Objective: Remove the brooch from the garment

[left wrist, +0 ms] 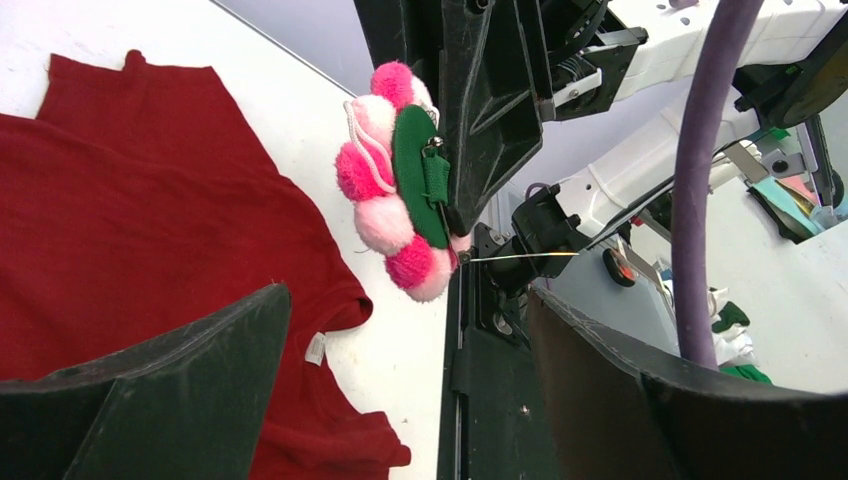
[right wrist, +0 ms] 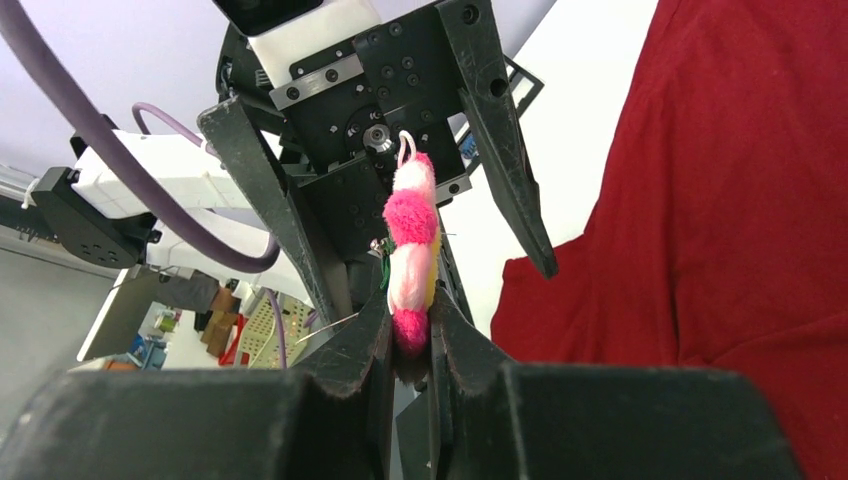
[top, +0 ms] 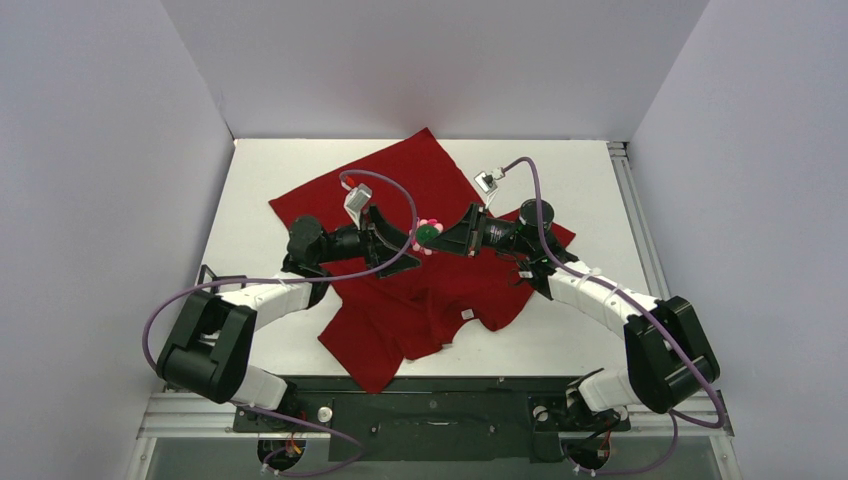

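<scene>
Pinching fluffy pink flower brooch [right wrist: 412,250] in right gripper [right wrist: 410,340], above dark-red cloth T-shirt [top: 400,180]. Holding left gripper [left wrist: 405,300] spread wide beside it.

Both wrist views' edges crop the garment [right wrist: 720,250].

The brooch [left wrist: 400,195], a ring of bright-pink and pale-pink pompoms on a green back, is pinched edge-on between the fingers of the right gripper [right wrist: 410,345], lifted clear of the cloth, its thin pin sticking out bare. The garment [top: 400,190], a dark-red T-shirt, lies rumpled beneath that gripper, its white tag [top: 466,314] showing.
</scene>
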Robot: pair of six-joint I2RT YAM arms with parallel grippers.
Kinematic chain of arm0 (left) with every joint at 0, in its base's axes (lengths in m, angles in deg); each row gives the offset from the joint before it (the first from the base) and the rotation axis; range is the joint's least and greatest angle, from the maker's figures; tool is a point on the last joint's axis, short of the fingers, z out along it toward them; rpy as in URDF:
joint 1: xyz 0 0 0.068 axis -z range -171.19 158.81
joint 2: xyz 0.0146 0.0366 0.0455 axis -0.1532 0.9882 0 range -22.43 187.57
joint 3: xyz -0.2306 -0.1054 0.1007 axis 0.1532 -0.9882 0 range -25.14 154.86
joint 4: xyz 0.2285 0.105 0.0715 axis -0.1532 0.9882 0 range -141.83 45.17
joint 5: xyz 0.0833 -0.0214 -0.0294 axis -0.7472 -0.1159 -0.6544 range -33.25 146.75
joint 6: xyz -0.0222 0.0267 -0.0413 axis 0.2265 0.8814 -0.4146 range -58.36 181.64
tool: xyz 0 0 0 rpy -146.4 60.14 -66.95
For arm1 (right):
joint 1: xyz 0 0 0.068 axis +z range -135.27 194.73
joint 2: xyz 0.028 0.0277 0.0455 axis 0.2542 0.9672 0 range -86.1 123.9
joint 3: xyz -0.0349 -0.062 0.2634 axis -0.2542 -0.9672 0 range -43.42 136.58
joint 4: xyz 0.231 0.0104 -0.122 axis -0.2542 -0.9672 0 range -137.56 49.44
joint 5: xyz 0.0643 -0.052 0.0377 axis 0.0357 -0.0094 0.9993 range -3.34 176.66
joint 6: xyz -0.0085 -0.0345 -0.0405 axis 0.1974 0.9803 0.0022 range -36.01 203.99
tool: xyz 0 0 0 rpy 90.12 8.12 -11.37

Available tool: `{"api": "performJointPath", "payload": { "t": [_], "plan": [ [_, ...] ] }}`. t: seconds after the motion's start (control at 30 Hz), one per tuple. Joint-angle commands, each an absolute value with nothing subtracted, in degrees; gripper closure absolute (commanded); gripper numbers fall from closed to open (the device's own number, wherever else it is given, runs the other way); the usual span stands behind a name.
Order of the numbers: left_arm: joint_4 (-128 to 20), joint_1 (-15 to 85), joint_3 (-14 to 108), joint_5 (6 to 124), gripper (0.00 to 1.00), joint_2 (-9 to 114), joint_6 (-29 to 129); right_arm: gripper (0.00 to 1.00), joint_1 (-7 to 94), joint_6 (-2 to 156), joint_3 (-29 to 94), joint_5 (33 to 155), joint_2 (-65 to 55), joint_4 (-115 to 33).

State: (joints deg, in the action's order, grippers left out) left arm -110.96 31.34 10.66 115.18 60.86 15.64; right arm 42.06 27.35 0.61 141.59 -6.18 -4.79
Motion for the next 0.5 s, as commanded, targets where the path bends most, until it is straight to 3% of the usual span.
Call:
{"api": "performJointPath", "payload": {
  "t": [0.0,0.47],
  "plan": [
    [-110.9,32.2,13.5,113.5,0.17,61.5,16.5,1.00,41.7,27.8,0.8,140.8,-5.6,-2.8],
    [-109.6,31.0,16.7,105.5,0.32,63.2,10.7,1.00,42.0,32.3,1.2,139.2,-7.1,-7.9]
  ]
}}
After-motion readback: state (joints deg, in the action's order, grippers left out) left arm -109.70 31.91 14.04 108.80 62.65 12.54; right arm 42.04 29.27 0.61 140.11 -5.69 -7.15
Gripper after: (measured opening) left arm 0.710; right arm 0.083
